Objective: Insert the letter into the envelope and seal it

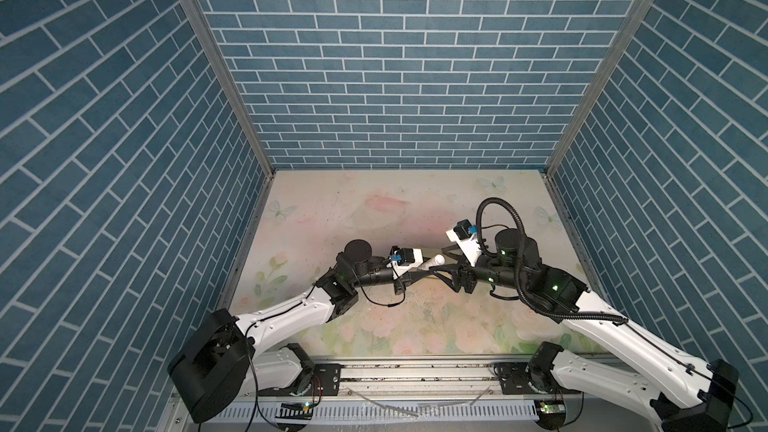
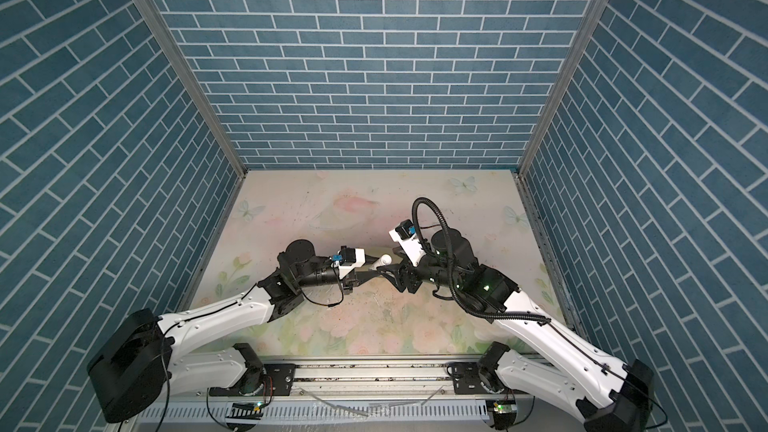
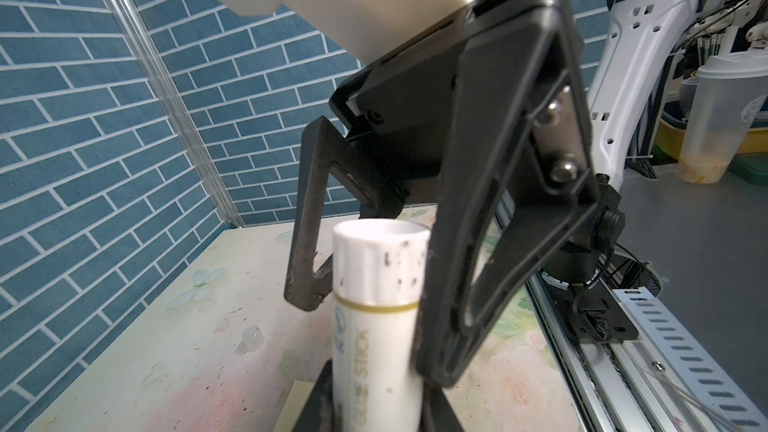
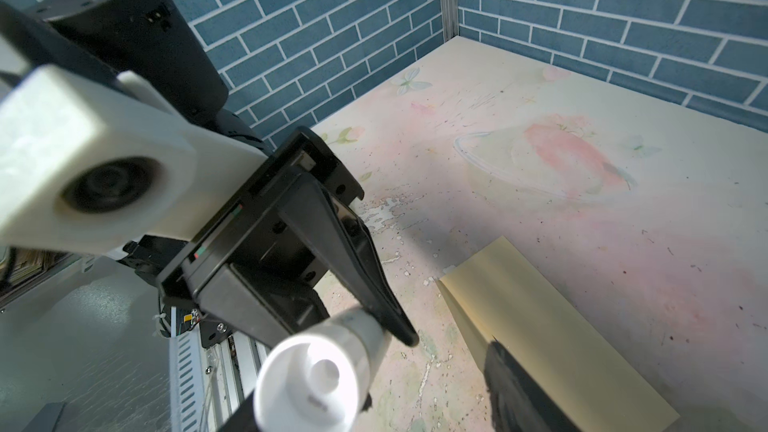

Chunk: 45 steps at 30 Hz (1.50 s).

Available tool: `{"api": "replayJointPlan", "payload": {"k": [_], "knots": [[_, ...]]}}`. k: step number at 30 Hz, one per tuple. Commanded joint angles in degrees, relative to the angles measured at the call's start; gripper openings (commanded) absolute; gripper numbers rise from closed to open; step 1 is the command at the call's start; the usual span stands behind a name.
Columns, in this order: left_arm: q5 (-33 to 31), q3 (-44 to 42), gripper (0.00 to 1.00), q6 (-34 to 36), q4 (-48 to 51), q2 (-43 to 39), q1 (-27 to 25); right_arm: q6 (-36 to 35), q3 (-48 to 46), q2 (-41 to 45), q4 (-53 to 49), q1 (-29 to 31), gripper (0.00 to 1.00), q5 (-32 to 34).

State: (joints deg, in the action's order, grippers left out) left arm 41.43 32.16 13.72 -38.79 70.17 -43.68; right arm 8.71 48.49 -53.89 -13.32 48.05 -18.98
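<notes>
Mid-table, my left gripper pinches the white plastic glue-stick tube, my right gripper spread round its ridged end from 3 o'clock; yellow-tan paper envelope underneath, letter unseen; looks like sealing prep, next: clamp, twist.

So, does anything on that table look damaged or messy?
Yes. The flowered table cover is worn: its print has flaked off in pale patches around the middle, and dark specks dot it. The white glue stick is grubby too, spotted with dark marks on its ribbed end.
</notes>
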Motion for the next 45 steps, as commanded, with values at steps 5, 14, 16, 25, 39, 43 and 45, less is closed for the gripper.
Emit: {"api": "replayJointPlan", "payload": {"k": [5, 14, 16, 25, 39, 43, 45], "knots": [[1.71, 1.75, 0.00, -0.96, 0.10, 0.69, 0.35, -2.10, 1.08, -2.00, 3.33, 0.99, 0.49, -1.91], [-0.29, 2.69, 0.00, -2.33, 0.92, 0.86, 0.35, -1.73, 1.43, -3.59, 3.61, 1.73, 0.05, -2.14], [-2.01, 2.62, 0.17, -2.64, 1.30, 0.69, 0.35, -0.88, 1.30, -3.68, 4.06, 1.78, 0.00, -1.20], [-14.86, -0.98, 0.71, -0.15, 7.40, -1.88, 0.19, 5.35, 1.81, -2.75, -3.11, 0.38, 0.00, 22.32], [-23.35, 3.10, 0.62, 12.17, 21.88, 7.34, -3.95, 11.58, -2.05, -5.41, -8.35, -7.97, 0.00, 38.64], [-24.80, 4.36, 0.60, 13.02, 22.58, 10.67, -4.56, 12.84, -3.80, -2.36, -8.04, -8.14, 0.00, 39.59], [-25.69, 5.26, 0.60, 13.79, 22.65, 12.86, -5.05, 13.16, -3.34, -2.23, -9.41, -8.10, 0.00, 39.86]]}}
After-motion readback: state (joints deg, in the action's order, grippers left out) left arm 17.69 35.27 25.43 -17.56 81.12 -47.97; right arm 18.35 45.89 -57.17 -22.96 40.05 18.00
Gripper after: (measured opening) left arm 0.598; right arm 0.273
